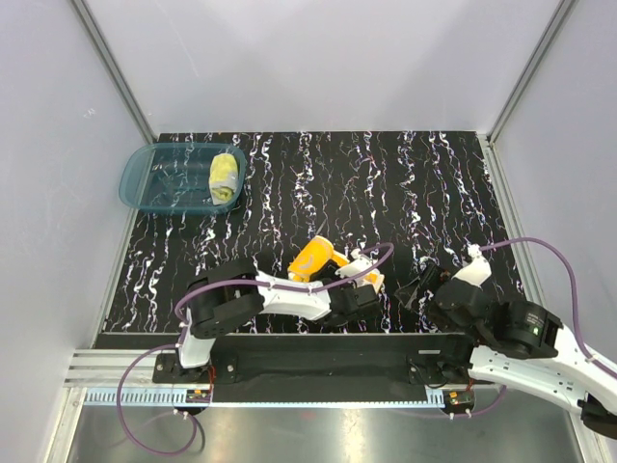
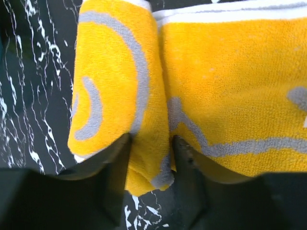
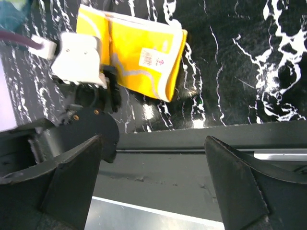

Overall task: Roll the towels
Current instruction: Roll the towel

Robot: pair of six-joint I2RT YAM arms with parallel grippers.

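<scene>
I reckon I'm mid-roll on the orange towel (image 2: pixel 230 86) by the near edge — left gripper (image 2: pixel 149 143) opens around its fold, right gripper (image 3: pixel 151 153) gapes idle; next, turn that fold over.

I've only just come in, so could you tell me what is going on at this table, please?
The left pincer is opening around a fold of the orange towel near the front of the table. The right pincer is open and empty, off to the right. The yellow towel, apparently rolled, lies in the teal basin.
</scene>
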